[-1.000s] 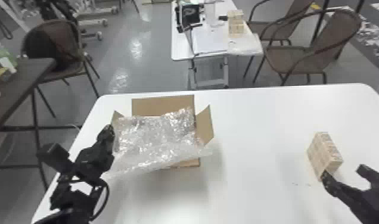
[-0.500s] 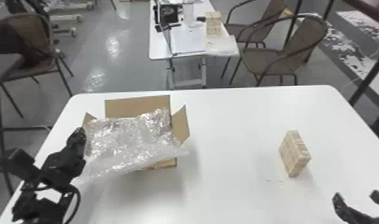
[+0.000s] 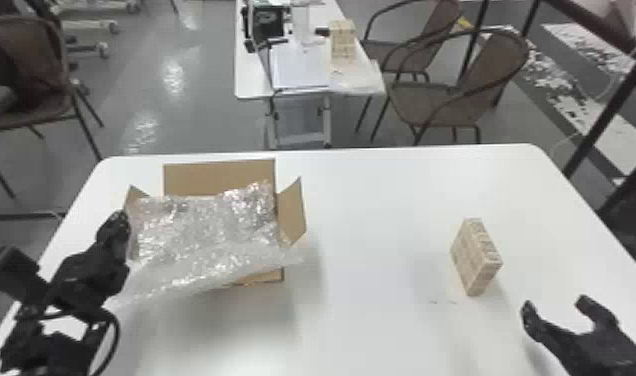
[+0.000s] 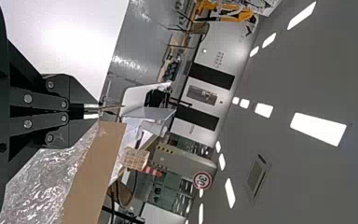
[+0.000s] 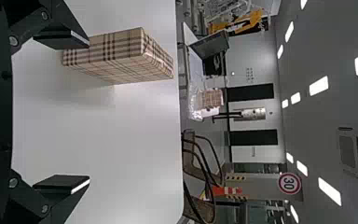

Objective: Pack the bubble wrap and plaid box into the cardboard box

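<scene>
From where I stand the packing looks about half done. The bubble wrap [image 3: 207, 220] is laid across the mouth of the cardboard box [image 3: 219, 178], up towards the table's far left corner, but a loose sheet spills over the near side, so it still wants tucking in. The plaid box [image 3: 474, 260] is yet to go in; it stands by itself on the white table [image 3: 372, 210], right of the middle, roughly halfway between the far and near edges.

The right gripper [image 3: 555, 304] is wide open and empty, just on the near right side of the plaid box. The left gripper [image 4: 92, 111] has its fingers closed, seemingly pinching the left flap [image 3: 135, 194].

As for which way things point, the plaid box rests on a narrow face, broad sides upright. Its top runs lengthwise from the far edge towards the near one, roughly in line with the table's right edge; whether its height outdoes that length I can't tell. The cardboard box opens upward, its far flap upright, its right one angled outward. The wrap stretches mostly left to right, its loose near edge slanting closest to the near edge at the left.
</scene>
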{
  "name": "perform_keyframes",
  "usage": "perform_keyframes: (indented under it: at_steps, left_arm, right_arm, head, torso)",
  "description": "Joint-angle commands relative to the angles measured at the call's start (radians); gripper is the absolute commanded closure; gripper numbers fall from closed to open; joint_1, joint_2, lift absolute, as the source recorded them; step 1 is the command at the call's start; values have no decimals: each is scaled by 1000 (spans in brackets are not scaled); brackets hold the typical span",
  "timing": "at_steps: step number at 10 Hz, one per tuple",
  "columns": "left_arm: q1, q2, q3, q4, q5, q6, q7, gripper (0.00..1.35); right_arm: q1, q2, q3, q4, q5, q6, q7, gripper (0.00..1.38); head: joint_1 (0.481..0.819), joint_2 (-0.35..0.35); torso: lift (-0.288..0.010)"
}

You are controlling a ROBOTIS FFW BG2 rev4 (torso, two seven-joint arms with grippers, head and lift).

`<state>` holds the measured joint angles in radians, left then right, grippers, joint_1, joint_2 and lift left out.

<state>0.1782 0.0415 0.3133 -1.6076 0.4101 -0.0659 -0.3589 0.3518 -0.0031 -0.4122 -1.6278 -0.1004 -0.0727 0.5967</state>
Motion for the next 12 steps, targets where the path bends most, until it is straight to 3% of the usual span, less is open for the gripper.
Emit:
perform_keyframes:
  at_steps: [1, 7, 10, 11, 12]
  left_arm:
    - [0, 0, 0, 2, -1, 1, 0, 1211]
    - [-6, -2, -6, 8, 1, -2, -2, 1211]
    - [-2, -3, -3, 9, 12, -3, -2, 1211]
    - [-2, -2, -5, 9, 12, -5, -2, 1211]
    - [-2, -3, -5, 9, 12, -5, 0, 1211]
  right_arm:
    - [-57, 4, 13, 36, 36, 33, 28, 257]
    - [-177, 4, 150, 115, 116, 99, 38, 257]
    - [-171, 4, 151, 100, 114, 99, -43, 259]
    - [-171, 4, 151, 98, 119, 99, -61, 289]
    - [-177, 4, 151, 109, 117, 102, -74, 417]
  head:
    - [695, 18]
    - [695, 110]
    - [695, 105]
    - [695, 102]
    - [695, 98]
  torso:
    - [-89]
    - [-89]
    - [-89]
    - [-89]
    - [-89]
